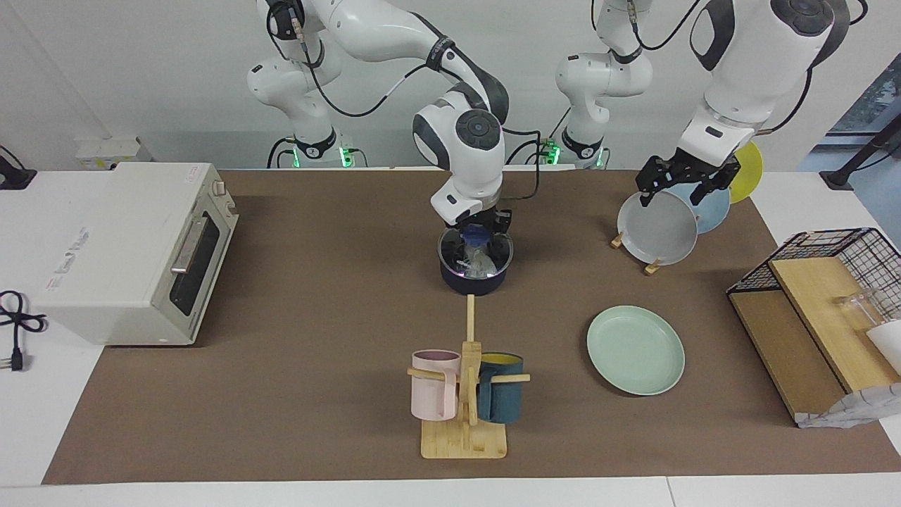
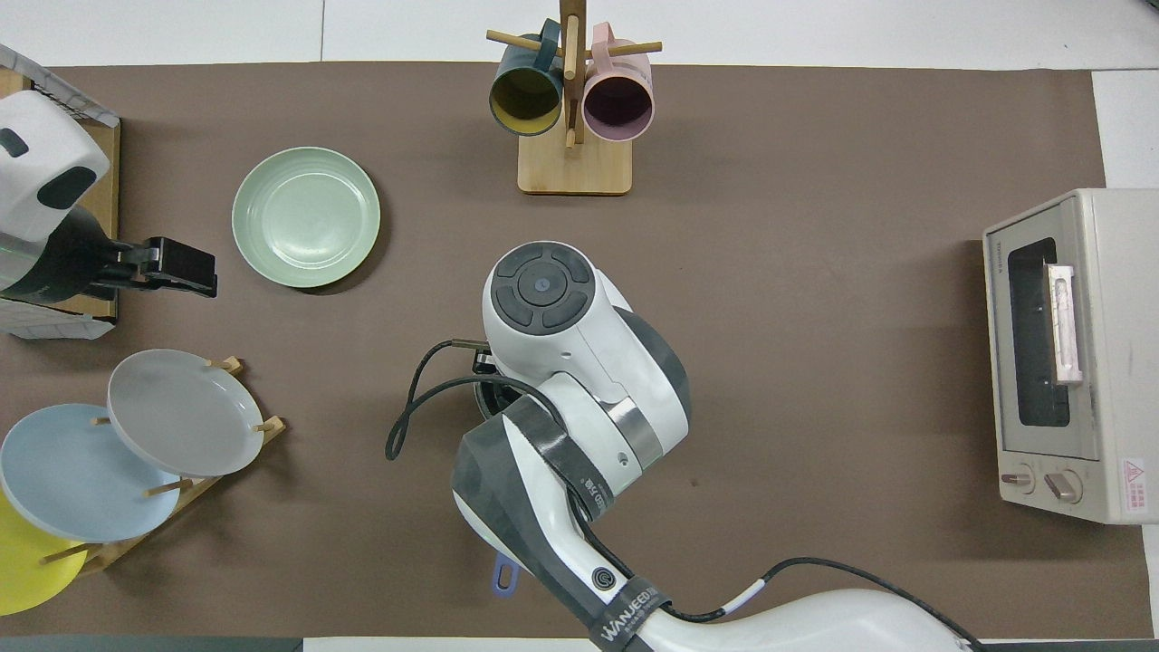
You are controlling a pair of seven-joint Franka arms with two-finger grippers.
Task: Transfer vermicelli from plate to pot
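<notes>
The dark pot [image 1: 473,282] stands mid-table, near the robots. Whitish vermicelli [image 1: 480,266] shows inside it through a round glass lid [image 1: 450,248]. My right gripper [image 1: 480,229] is right over the pot, its fingers closed on the lid's blue knob. The mint-green plate [image 1: 635,350] lies bare, farther from the robots and toward the left arm's end; it also shows in the overhead view [image 2: 306,217]. There my right arm hides the pot, and only the handle's blue end [image 2: 504,575] shows. My left gripper [image 1: 674,193] hangs open and empty high beyond the plate rack.
A rack [image 1: 654,266] with upright grey, light-blue and yellow plates stands nearer the robots than the left gripper. A mug tree [image 1: 464,394] with pink and teal mugs stands farther out than the pot. A toaster oven [image 1: 134,253] is at the right arm's end, a wire shelf [image 1: 816,310] at the left arm's end.
</notes>
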